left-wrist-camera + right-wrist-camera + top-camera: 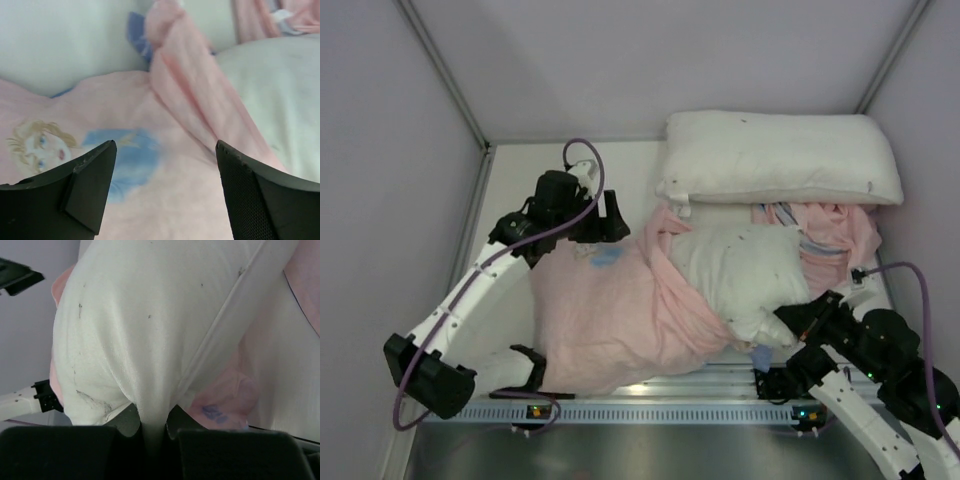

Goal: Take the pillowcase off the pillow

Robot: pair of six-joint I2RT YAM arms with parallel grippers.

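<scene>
— How far along, starting from left of the pillow (740,262)?

— Farthest left of it, left claw (165,146) released, fingers wide apart, gripping nothing, hanging just above the pillowcase (605,315). Lies pink side up on the desk (630,165), rather flat, with the printed princess face visible in the wrist view.

— And the pillow itself?

— Seems mostly out already. Bare white over most of its body, only its left edge wrapped by a pink fold. Cannot tell how deep it sits inside that fold.

— And at its near right corner?

— There, right claw (154,422) clenched on the pillow's white fabric. Probably left to do: draw this last part free of the case. Right of the pillow, more pink cloth (835,240); cannot tell whether the same case.
</scene>
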